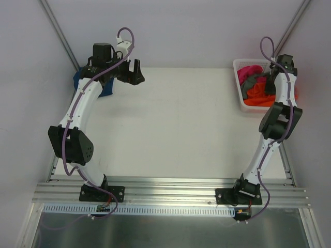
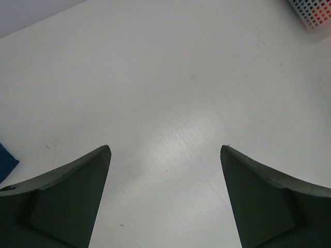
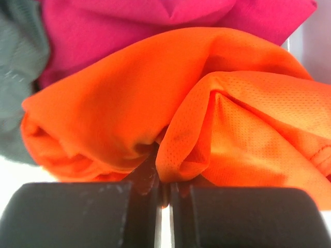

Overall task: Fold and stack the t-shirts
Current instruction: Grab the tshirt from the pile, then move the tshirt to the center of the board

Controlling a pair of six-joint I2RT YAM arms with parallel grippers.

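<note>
The orange t-shirt (image 1: 258, 94) lies crumpled in the white basket (image 1: 239, 67) at the back right, with a magenta shirt (image 1: 249, 71) and a grey shirt (image 1: 253, 80) beside it. My right gripper (image 3: 164, 178) is down in the basket, shut on a fold of the orange shirt (image 3: 129, 98); the magenta (image 3: 119, 26) and grey (image 3: 15, 67) shirts lie behind it. A navy blue shirt (image 1: 106, 91) lies at the back left, mostly hidden under my left arm; its edge shows in the left wrist view (image 2: 6, 161). My left gripper (image 1: 132, 72) is open and empty above the table (image 2: 165, 150).
The basket corner (image 2: 313, 13) shows at the far right of the left wrist view. Grey walls close in the table at the back and sides. A metal rail with the arm bases runs along the near edge (image 1: 170, 188).
</note>
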